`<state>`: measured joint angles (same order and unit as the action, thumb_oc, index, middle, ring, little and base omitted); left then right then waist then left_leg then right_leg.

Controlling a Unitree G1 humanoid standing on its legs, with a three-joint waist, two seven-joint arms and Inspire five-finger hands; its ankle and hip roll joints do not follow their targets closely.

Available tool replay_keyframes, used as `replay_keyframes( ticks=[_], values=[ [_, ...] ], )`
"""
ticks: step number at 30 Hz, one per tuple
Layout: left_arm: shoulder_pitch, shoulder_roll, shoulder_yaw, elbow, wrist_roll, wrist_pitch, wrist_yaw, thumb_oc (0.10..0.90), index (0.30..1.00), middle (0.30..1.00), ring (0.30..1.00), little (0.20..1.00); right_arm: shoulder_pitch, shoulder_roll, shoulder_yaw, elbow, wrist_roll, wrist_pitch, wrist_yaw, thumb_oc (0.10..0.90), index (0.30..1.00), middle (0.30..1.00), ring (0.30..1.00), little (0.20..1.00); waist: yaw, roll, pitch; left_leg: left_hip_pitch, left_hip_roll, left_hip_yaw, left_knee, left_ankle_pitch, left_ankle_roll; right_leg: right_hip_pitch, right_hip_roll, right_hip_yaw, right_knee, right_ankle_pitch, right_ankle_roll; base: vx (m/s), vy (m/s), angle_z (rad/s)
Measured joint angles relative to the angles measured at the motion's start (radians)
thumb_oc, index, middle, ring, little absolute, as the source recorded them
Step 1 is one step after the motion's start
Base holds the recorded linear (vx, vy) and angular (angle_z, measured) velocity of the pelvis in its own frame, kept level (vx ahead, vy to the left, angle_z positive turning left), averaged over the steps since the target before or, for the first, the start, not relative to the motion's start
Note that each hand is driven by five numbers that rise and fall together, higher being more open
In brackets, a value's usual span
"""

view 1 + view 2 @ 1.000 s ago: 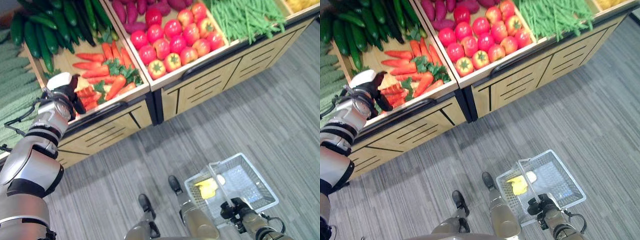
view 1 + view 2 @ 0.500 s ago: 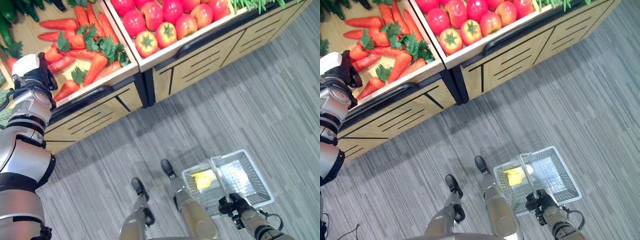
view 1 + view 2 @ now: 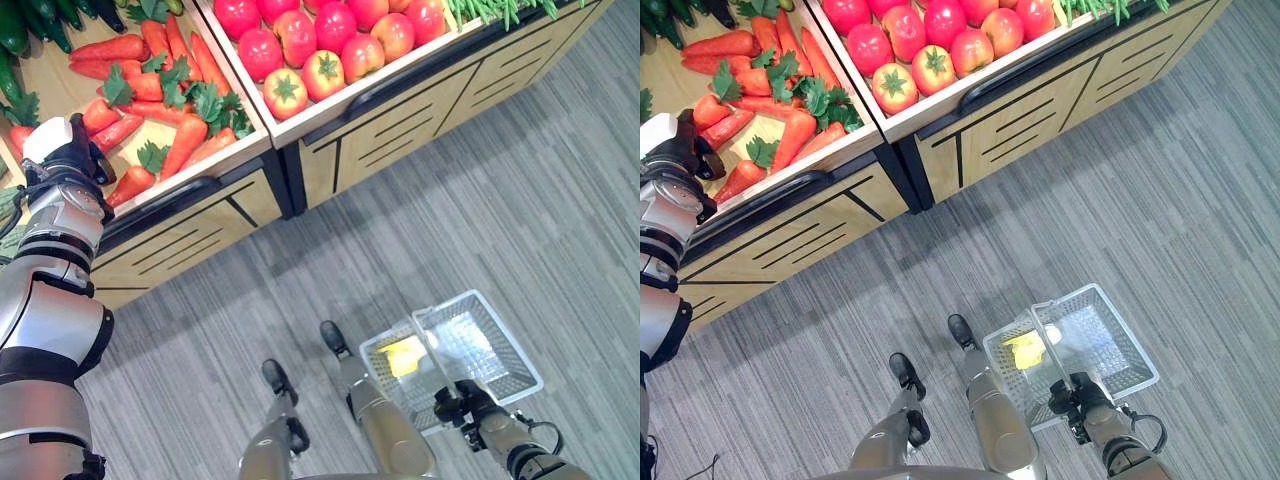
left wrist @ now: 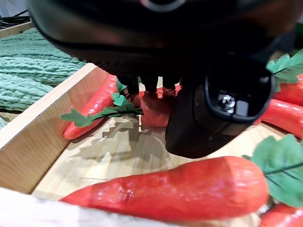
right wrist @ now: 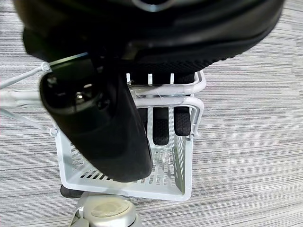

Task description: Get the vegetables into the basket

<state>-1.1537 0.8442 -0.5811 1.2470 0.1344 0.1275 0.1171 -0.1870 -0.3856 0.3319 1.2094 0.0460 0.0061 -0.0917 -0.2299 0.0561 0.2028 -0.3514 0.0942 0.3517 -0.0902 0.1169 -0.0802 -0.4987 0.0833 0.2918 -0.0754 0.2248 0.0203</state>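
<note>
Since half a second ago the whole scene has slid slightly, which is the head camera moving; the left hand (image 3: 62, 150) still sits at the near left corner of the carrot bin, and the basket still hangs from the right hand. A second ago the camera took in far more of the stand, cucumbers and green beans included.

The wooden display stand (image 3: 330, 150) runs across the top of the head views, split into bins. Its left bin (image 3: 245, 140) holds a heap of carrots (image 3: 185, 140) with green leafy tops, with dark green cucumbers (image 3: 12, 28) just past its far left corner. The next bin (image 3: 375, 75) holds red tomatoes (image 3: 300, 35), a few with green stalk stars showing. Green beans (image 3: 500, 8) show at the far right of the stand.

The white plastic basket (image 3: 500, 345) hangs low over the grey striped floor (image 3: 560, 200) at the lower right. Inside it lies one yellow vegetable (image 3: 404, 357); what kind cannot be told.

In its wrist view the left hand (image 4: 208, 94) is down among the carrots, thumb just above a large carrot (image 4: 180, 189) at the bin's front edge. Its fingers reach towards another carrot (image 4: 154, 106) deeper in, but whether they are closed on it cannot be told. Pale green ridged bitter gourds (image 4: 28, 71) lie beyond the wooden divider.

The right hand (image 5: 118, 118) has its fingers (image 5: 161, 125) hooked round the basket's handle (image 5: 168, 100), gripping it.
</note>
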Motion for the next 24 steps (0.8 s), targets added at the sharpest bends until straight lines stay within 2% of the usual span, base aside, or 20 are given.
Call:
replay_keyframes(
  ticks=[6,9,18,24],
  values=[
    [-0.001,-0.001,-0.041,-0.076,-0.018,0.003,-0.02,0.9,1.0,1.0,1.0,1.0,0.002,0.0,-0.001,0.001,0.0,0.009,0.003,0.4,0.3,0.3,0.3,0.3,0.01,0.0,0.0,0.015,-0.002,-0.003,0.0,0.001,0.001,0.016,-0.003,-0.003,0.0,0.002,-0.002,0.0,0.0,0.0],
    [-0.002,-0.002,-0.057,-0.115,-0.018,-0.015,-0.031,0.9,1.0,1.0,1.0,1.0,0.001,0.0,-0.002,0.001,0.0,0.011,0.002,0.4,0.3,0.3,0.3,0.3,0.016,0.0,0.0,0.015,-0.005,-0.007,0.0,0.003,0.004,0.018,-0.006,-0.008,0.001,0.003,-0.002,-0.01,0.008,0.03],
    [-0.004,-0.003,-0.061,-0.142,-0.018,-0.024,-0.031,0.9,1.0,1.0,1.0,1.0,0.001,0.0,-0.002,0.007,0.0,0.011,0.004,0.4,0.3,0.3,0.3,0.3,0.017,0.0,0.0,0.018,-0.01,-0.023,0.0,0.008,0.009,0.027,-0.012,-0.022,0.002,0.004,-0.002,-0.02,0.006,0.05],
    [-0.007,-0.003,-0.097,-0.135,-0.018,-0.028,-0.032,0.9,1.0,1.0,1.0,1.0,0.001,0.0,-0.002,0.018,0.0,0.011,0.005,0.4,0.3,0.3,0.3,0.3,0.02,0.0,0.0,0.024,-0.01,-0.028,0.0,0.011,0.009,0.034,-0.013,-0.026,0.003,0.004,-0.002,-0.02,0.003,0.01]
  ],
)
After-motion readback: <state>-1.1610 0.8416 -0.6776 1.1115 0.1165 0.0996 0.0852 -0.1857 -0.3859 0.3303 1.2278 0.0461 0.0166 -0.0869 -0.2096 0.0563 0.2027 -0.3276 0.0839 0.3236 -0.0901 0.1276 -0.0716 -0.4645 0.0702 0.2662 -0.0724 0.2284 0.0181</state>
